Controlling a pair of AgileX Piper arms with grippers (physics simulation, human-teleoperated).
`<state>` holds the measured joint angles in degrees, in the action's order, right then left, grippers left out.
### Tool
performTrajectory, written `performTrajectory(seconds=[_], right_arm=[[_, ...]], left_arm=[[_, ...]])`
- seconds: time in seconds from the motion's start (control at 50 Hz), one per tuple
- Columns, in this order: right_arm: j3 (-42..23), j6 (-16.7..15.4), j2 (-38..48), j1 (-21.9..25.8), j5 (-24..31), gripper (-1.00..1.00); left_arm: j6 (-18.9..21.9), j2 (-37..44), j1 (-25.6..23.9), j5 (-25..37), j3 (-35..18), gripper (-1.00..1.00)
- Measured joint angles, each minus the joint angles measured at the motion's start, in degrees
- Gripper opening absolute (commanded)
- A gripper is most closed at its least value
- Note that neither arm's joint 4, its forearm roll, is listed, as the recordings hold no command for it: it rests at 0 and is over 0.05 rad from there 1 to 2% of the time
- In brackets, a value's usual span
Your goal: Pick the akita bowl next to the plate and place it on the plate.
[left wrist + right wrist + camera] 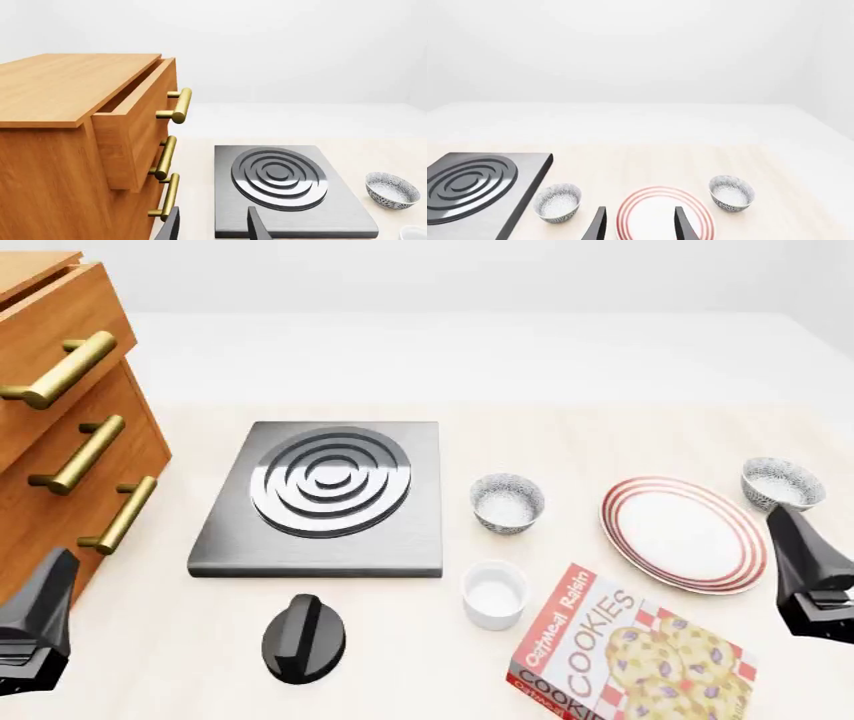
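So here's where I'm at. My left gripper (30, 625) sits low at the near left edge of the desk (400, 680) and my right gripper (811, 575) at the near right edge. Both sets of jaws are spread apart with nothing between them, both parked above the desk.

Closest to me in the front view there's a black knob (304, 638) lying on the desk, and off to the right a cookies box (627, 655) lying flat. Just behind those is a plain white ramekin (494, 592), just beside the box's corner.

Next row back: the grey stove plate (327, 498) with its silver rings, then one speckled bowl (507, 502) between the stove and the plate (683, 534), sitting apart from both. The plate is right in front of my right gripper, red rings round its rim, nothing on it.

The akita bowl (782, 482) I'm after is just beside the plate's far right edge, upright on the desk, white inside showing. My right wrist view has it a bit past the plate.

Far left is a wooden dresser (60, 430) with brass handles (56, 370), top drawer pulled partway out.
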<state>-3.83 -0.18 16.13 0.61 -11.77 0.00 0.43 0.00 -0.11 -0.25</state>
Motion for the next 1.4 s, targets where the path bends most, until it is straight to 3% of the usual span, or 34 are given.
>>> performTrajectory(seconds=[1.4], right_arm=[[-6.5, -1.9, 32.9, -0.7, -22.9, 1.00]], left_arm=[[0.0, 0.0, 0.0, 0.0, 0.0, 1.00]])
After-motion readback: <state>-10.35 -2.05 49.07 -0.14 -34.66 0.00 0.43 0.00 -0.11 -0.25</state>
